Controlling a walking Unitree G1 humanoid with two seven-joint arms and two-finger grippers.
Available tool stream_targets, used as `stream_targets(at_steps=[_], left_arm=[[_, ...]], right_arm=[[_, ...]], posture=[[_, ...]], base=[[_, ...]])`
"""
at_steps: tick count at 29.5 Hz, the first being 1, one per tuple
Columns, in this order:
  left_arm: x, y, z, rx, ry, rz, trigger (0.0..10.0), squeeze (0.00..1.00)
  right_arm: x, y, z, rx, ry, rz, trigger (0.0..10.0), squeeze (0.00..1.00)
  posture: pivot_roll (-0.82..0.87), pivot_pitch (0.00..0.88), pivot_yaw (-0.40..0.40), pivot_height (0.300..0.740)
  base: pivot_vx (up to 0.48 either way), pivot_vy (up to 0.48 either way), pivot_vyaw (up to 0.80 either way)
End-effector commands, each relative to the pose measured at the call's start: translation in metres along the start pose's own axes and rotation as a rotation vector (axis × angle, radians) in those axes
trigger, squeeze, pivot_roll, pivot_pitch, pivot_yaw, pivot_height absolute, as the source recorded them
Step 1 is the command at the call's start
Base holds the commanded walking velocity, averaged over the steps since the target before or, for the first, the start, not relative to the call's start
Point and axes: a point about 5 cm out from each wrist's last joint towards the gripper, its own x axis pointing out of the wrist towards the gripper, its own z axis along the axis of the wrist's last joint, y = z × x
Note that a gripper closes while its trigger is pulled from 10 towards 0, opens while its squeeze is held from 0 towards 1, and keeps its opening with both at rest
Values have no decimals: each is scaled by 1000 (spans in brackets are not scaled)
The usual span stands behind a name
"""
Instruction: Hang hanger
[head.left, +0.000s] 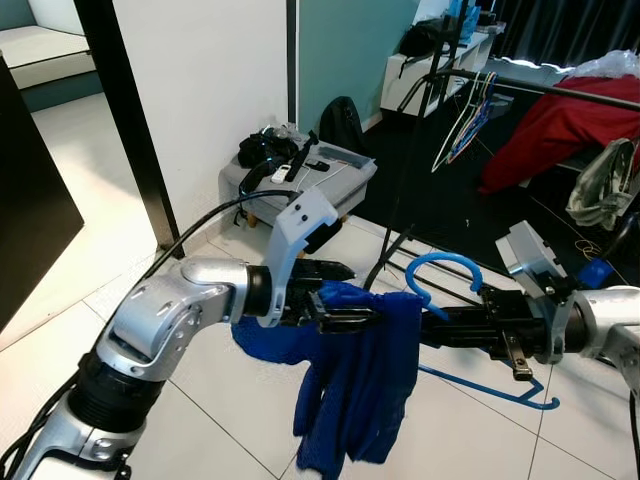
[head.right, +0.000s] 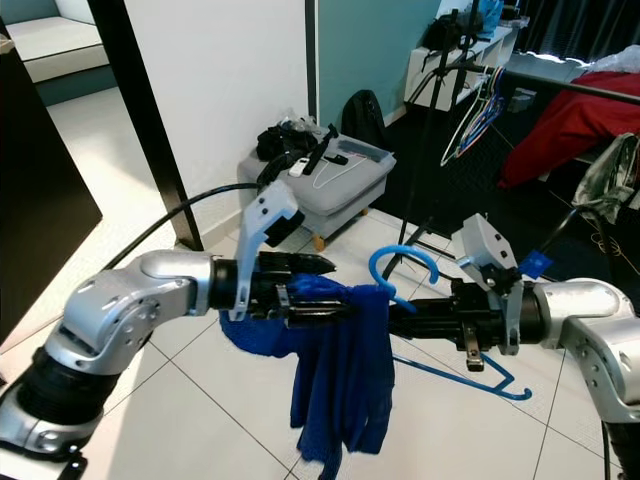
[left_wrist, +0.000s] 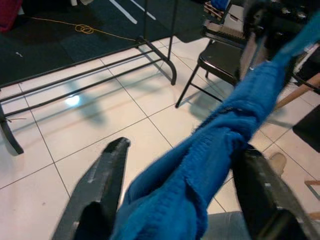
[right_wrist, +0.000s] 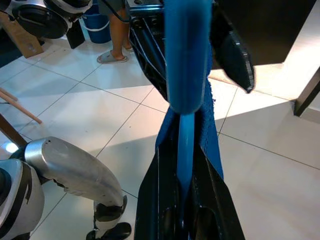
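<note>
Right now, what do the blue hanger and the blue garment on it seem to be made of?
The blue hanger looks like smooth, glossy moulded plastic: its hook shines evenly and keeps a rigid curve. The blue garment looks like soft knitted fabric, perhaps cotton or wool; the left wrist view shows a fuzzy, matte, ribbed weave, and it drapes in limp folds.

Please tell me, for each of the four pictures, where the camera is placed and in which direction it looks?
Left eye view: on the head, looking down and forward; both arms, left hand, right hand, blue garment, blue hanger.
Right eye view: same scene, slightly shifted.
Left wrist view: along the left hand's fingers toward the clothes rack.
Right wrist view: along the right hand toward the left arm.
All four share the garment.
</note>
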Motion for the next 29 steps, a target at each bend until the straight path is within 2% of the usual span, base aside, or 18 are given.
stream_targets(at_steps=[1, 4, 18, 22, 23, 24, 25, 26, 29], left_arm=[[-3, -5, -4, 4, 28, -35, 0, 0], [-3, -12, -3, 12, 18, -85, 0, 0], [-1, -12, -1, 37, -3, -97, 0, 0], [0, -15, -2, 43, -3, -107, 0, 0], [0, -15, -2, 44, -4, -107, 0, 0], [0, -15, -2, 44, -4, -107, 0, 0], [0, -14, -1, 45, -7, -104, 0, 0], [0, -13, -1, 46, -10, -98, 0, 0], [0, -11, 0, 47, -17, -87, 0, 0]], right_arm=[[-1, 0, 13, -65, -36, 15, 10000, 0], [-2, -1, 13, -68, -36, 5, 10000, 0], [0, -5, 18, -85, -62, -21, 10000, 0], [1, -11, 20, -50, -95, -58, 10000, 0], [1, -11, 21, -54, -97, -60, 10000, 118], [1, -11, 21, -54, -97, -60, 10000, 118], [0, -12, 22, -34, -119, -58, 10000, 827], [-2, -13, 22, -31, -127, -65, 10000, 1000], [-3, -15, 22, -26, -135, -80, 10000, 1000]], posture=[[-52, 64, 7, 740], [-53, 64, 7, 740], [-59, 56, 5, 740], [-61, 52, 4, 740], [-61, 52, 4, 740], [-61, 52, 4, 740], [-62, 50, 5, 740], [-62, 50, 5, 740], [-64, 47, 4, 740]], base=[[0, 0, 0], [0, 0, 0], [0, 0, 0], [0, 0, 0], [0, 0, 0], [0, 0, 0], [0, 0, 0], [0, 0, 0], [0, 0, 0]])
